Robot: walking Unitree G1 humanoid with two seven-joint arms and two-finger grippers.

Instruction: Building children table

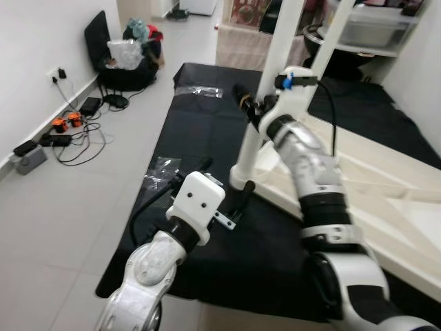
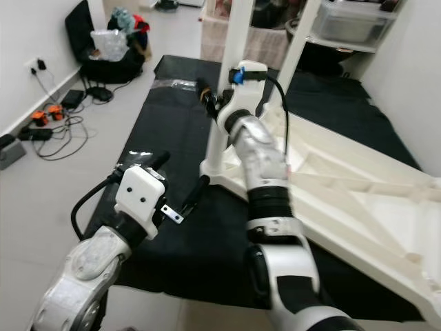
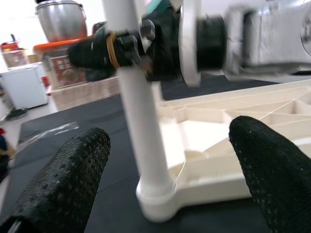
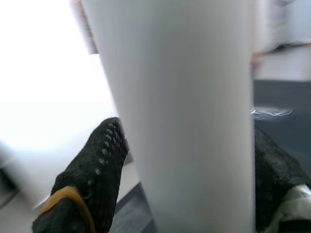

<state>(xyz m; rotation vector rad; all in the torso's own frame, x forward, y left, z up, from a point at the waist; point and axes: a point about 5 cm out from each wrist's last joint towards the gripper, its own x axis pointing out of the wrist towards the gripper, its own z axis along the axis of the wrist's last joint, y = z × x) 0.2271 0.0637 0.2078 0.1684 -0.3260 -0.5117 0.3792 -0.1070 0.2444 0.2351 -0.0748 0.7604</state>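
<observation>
Right wrist: end effector (image 4: 187, 160) grips leg (image 4: 180, 107).

Pale tiled room, cluttered along the far and left sides

A black mat (image 1: 207, 124) covers the work table; cables and chargers (image 1: 65, 131) trail from a left-wall socket (image 1: 56, 72), a black bag (image 1: 114, 58) sits far left, and a shelf with a plastic bin (image 1: 372, 27) stands far right.

right claw (image 1: 252, 105) clamps white table leg (image 1: 265, 96) | left claw (image 1: 227, 196) spread near leg base | black mat (image 1: 200, 131)
</observation>
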